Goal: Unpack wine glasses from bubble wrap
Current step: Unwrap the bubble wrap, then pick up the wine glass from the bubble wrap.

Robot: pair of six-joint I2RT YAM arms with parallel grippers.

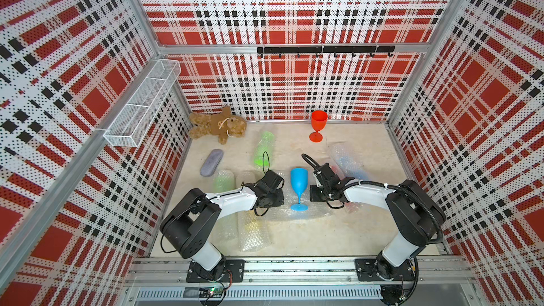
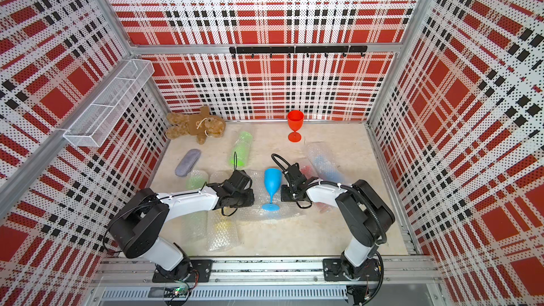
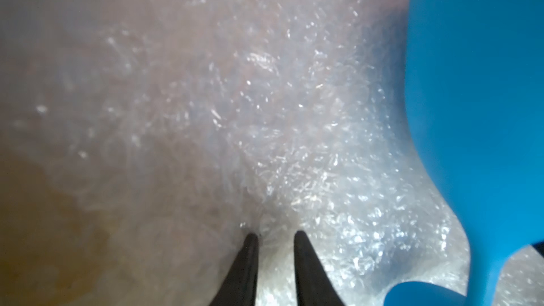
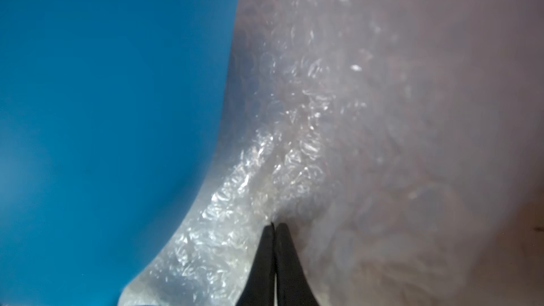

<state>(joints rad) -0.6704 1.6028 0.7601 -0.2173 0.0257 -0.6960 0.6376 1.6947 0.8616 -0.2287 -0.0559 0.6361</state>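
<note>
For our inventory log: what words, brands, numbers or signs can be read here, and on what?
None readable in any view.
The blue goblet, red goblet, bubble wrap, teddy bear and grey pouch show no print.
The circuit board at the front rail is too small to read.

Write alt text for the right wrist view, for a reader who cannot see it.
The right pincer, its black tips closed together, pinches a puckered fold of clear bubble wrap. Close beside it, the bowl of a blue wine glass fills nearly half the frame, slightly out of focus.
</note>
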